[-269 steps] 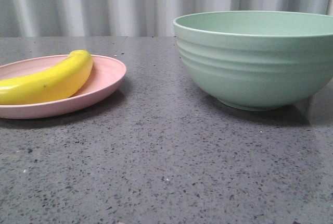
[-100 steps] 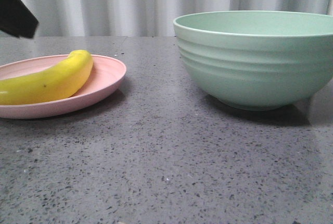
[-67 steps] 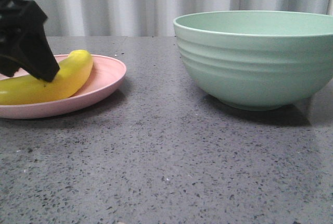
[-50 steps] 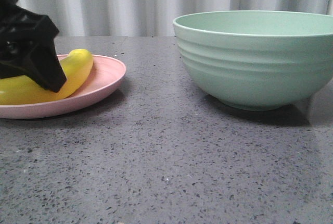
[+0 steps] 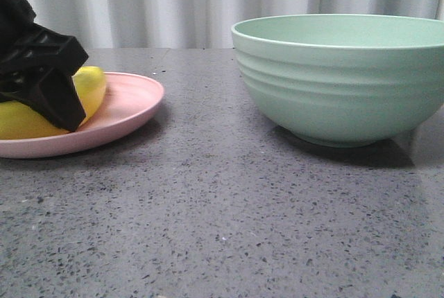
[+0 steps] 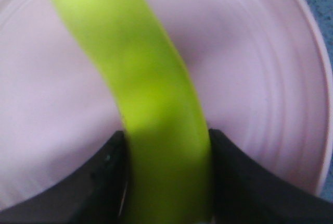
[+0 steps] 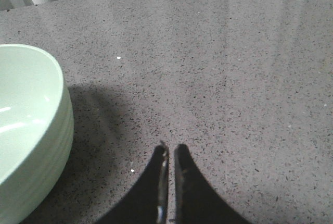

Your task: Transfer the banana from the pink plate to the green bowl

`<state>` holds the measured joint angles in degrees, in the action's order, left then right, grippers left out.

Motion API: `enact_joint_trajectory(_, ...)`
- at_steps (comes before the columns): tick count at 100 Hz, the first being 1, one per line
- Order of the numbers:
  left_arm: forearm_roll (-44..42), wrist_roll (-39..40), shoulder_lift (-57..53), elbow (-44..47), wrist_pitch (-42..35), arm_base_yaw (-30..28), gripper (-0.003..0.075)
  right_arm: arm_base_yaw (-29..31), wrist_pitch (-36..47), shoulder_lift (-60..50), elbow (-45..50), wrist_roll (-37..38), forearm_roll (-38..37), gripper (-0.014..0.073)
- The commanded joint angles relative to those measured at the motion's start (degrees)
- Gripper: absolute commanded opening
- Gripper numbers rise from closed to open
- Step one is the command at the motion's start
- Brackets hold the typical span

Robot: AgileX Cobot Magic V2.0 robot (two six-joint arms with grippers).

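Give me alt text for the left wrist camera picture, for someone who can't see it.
Close-up from above the left claw: its two dark fingers press against either side of a yellow-green banana lying on a pale pink plate. A sliver of grey speckled table shows past the plate's rim.

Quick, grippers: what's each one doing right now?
Left gripper: closed around the banana, still on the plate.
Right gripper: shut, empty.
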<state>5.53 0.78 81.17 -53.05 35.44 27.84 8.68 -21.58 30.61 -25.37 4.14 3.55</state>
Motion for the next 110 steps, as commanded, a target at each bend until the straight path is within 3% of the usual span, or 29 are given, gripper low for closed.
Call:
enact_joint_trajectory(1, 0.57, -0.04, -1.4, -1.83, -3.09, 0.52, 0.0131, -0.04, 3.79, 0.45, -2.18, -0.44, 0.12, -0.0064)
enact_joint_trajectory(18, 0.57, -0.04, -1.4, -2.42, -3.37, 0.52, -0.0022, -0.77, 0.16, 0.59, -3.62, -0.92, 0.12, -0.0064)
enact_joint_trajectory(42, 0.57, -2.01, -1.4, -7.45, -1.11, 2.98, -0.002, -7.53, -9.82, 3.0, -12.01, -5.64, 0.36, -0.0055)
enact_joint_trajectory(51, 0.57, -2.85, -1.4, -9.85, 0.27, 6.07, -0.002, -11.31, -13.4, 5.77, -15.55, -5.64, 1.06, 0.0025)
enact_joint_trajectory(64, 0.57, -2.85, -1.4, -13.55, 2.65, 10.57, -0.002, -16.89, -14.55, 10.79, -20.42, -5.64, 6.28, 0.0278)
enact_joint_trajectory(73, 0.57, -2.85, -1.53, -15.82, 3.81, 13.79, -0.002, -19.85, -14.17, 14.01, -22.92, -5.64, 10.52, 0.0388)
enact_joint_trajectory(110, 0.67, -2.85, -1.52, -20.19, 4.27, 23.43, -0.002, -28.06, -11.72, 27.75, -32.3, -5.64, 20.42, 0.0405)
